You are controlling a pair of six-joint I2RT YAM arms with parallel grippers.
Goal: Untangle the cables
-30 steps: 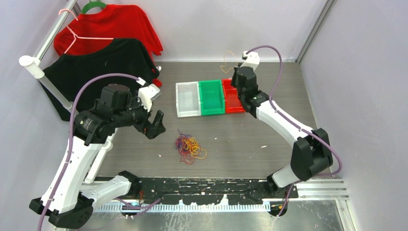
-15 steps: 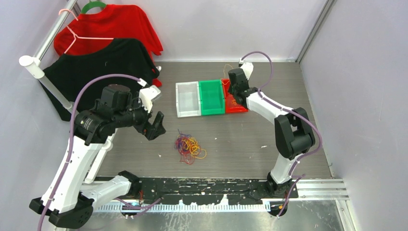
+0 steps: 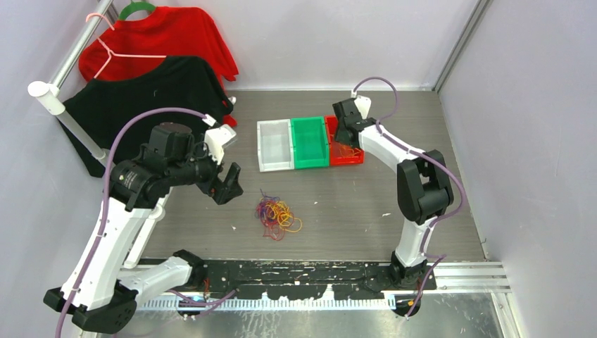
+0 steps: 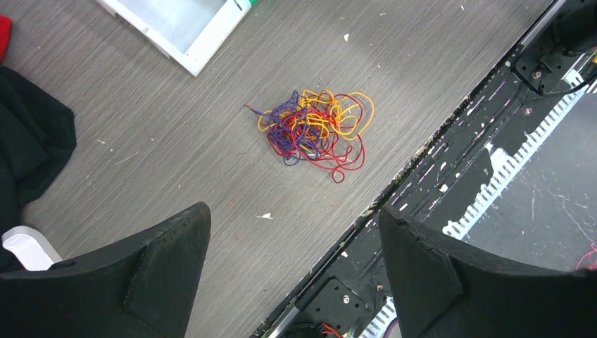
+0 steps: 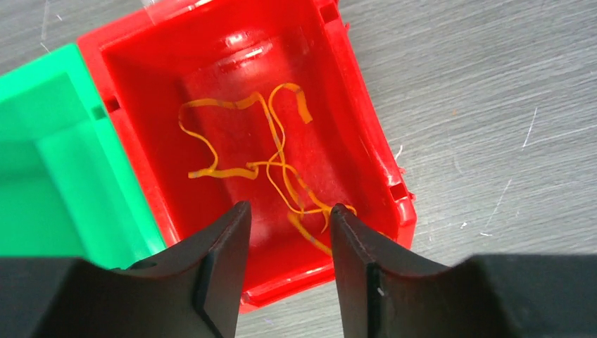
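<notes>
A tangle of thin orange, purple and red cables [image 3: 278,216] lies on the grey table; the left wrist view shows this cable tangle [image 4: 313,130] ahead of the fingers. My left gripper [image 3: 229,184] hovers to its left, open and empty [image 4: 292,215]. One orange cable [image 5: 271,165] lies loose inside the red bin [image 5: 373,141]. My right gripper [image 5: 288,208] is low over that bin's near end [image 3: 343,130]. Its jaws stand apart, and the orange cable runs past the right fingertip without being clamped.
The red bin [image 3: 350,159] stands in a row with a green bin [image 3: 310,142] and a clear white bin [image 3: 274,144] at the back centre. A red and a black shirt [image 3: 155,63] hang on a rack at the back left. Walls close in both sides.
My right gripper came down over the red bin and its jaws parted. The orange cable that hung from it now lies in the bin. The left arm stayed put.
</notes>
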